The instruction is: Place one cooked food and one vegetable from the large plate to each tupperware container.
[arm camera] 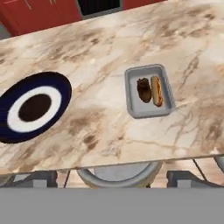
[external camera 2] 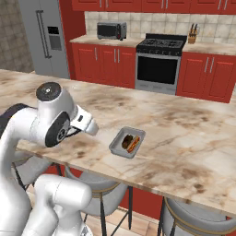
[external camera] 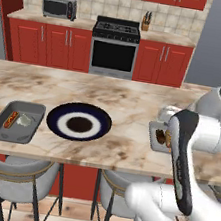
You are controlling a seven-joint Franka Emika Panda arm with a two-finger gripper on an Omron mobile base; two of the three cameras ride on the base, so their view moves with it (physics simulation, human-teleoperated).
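from the left base view, the large plate (external camera: 79,122) sits bare mid-counter, one filled tupperware (external camera: 17,121) just left of it. from the right base view, the other tub (external camera 2: 127,142) holds two foods. hand view: that tub lies right of the plate, seemingly below the hand; whether the fingers are parted i cannot tell.
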